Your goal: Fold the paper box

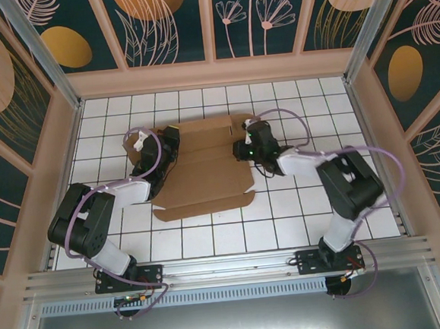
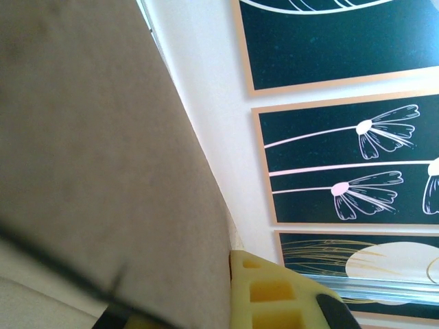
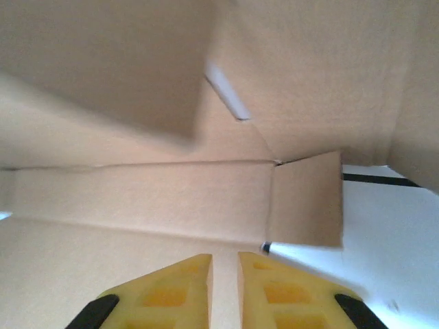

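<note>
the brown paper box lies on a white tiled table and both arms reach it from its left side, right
No: only the left arm reaches the paper box from its left; the right arm comes in from its right, as the top external view shows. The rest holds.

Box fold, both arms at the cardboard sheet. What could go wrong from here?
1. The left jaws look pinched on a raised flap of the paper box, while the right jaws stand slightly apart and grip nothing. A pull from the left could drag the whole sheet across the tiled table.
2. In the right wrist view, the lifted side wall and its corner tab are unheld and may spring back flat.
</note>
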{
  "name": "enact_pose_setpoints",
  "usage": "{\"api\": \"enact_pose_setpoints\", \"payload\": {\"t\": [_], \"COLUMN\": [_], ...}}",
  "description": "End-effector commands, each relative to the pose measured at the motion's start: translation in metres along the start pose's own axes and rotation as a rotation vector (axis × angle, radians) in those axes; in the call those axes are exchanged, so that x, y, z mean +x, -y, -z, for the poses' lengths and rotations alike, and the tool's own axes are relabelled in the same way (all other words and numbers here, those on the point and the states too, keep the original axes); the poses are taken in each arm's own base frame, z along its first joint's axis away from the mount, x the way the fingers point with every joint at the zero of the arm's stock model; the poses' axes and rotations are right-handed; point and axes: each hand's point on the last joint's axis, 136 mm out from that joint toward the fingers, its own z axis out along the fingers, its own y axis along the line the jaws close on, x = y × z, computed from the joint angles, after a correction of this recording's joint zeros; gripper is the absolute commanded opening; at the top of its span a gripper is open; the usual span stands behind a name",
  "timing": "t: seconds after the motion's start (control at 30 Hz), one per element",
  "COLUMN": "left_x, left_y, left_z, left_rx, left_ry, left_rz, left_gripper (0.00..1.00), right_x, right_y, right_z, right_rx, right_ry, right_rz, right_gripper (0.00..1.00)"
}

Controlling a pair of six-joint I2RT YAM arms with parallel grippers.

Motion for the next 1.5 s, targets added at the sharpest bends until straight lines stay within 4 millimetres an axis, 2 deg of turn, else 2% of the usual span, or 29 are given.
{"api": "enact_pose_setpoints", "payload": {"t": [0.0, 0.07, 0.13, 0.23, 0.3, 0.4, 0.5, 0.6, 0.7, 0.8, 0.9, 1.13, 1.37, 1.47], "left_x": [0.005, 0.004, 0.004, 0.005, 0.006, 0.006, 0.007, 0.007, 0.008, 0.008, 0.007, 0.010, 0.008, 0.010], "left_y": [-0.028, -0.026, -0.022, -0.017, -0.015, -0.015, -0.015, -0.012, -0.008, -0.002, 0.004, 0.006, 0.012, 0.012], "left_z": [0.000, -0.004, -0.009, -0.017, -0.019, -0.020, -0.019, -0.020, -0.021, -0.021, -0.020, -0.018, -0.015, -0.015], "left_rx": [-0.127, -0.143, -0.157, -0.162, -0.161, -0.160, -0.153, -0.141, -0.130, -0.118, -0.103, -0.086, -0.068, -0.064], "left_ry": [-0.013, -0.008, -0.005, -0.011, -0.012, -0.014, -0.016, -0.018, -0.022, -0.025, -0.026, -0.039, -0.037, -0.046], "left_rz": [-0.065, -0.066, -0.067, -0.066, -0.061, -0.061, -0.059, -0.057, -0.058, -0.056, -0.056, -0.051, -0.049, -0.048], "left_gripper": [0.00, 0.00, 0.00, 0.00, 0.00, 0.00, 0.00, 0.00, 0.00, 0.00, 0.00, 0.00, 0.00, 0.00], "right_x": [-0.051, -0.068, -0.086, -0.108, -0.119, -0.119, -0.108, -0.095, -0.091, -0.091, -0.079, -0.050, -0.039, -0.036], "right_y": [0.006, 0.026, 0.052, 0.090, 0.113, 0.142, 0.149, 0.143, 0.132, 0.113, 0.093, 0.043, 0.013, 0.008], "right_z": [0.053, 0.076, 0.091, 0.100, 0.092, 0.065, 0.031, 0.002, -0.019, -0.031, -0.038, -0.031, -0.018, -0.017], "right_rx": [0.009, 0.074, 0.142, 0.187, 0.210, 0.211, 0.142, 0.086, 0.035, -0.032, -0.155, -0.329, -0.379, -0.382], "right_ry": [0.202, 0.291, 0.372, 0.450, 0.434, 0.338, 0.216, 0.132, 0.077, 0.046, -0.018, -0.053, -0.022, -0.011], "right_rz": [0.083, 0.081, 0.055, 0.034, 0.023, 0.037, 0.068, 0.129, 0.191, 0.264, 0.261, 0.339, 0.385, 0.401], "right_gripper": [0.18, 0.17, 0.18, 0.18, 0.17, 0.18, 0.20, 0.22, 0.24, 0.25, 0.26, 0.30, 0.34, 0.36]}}
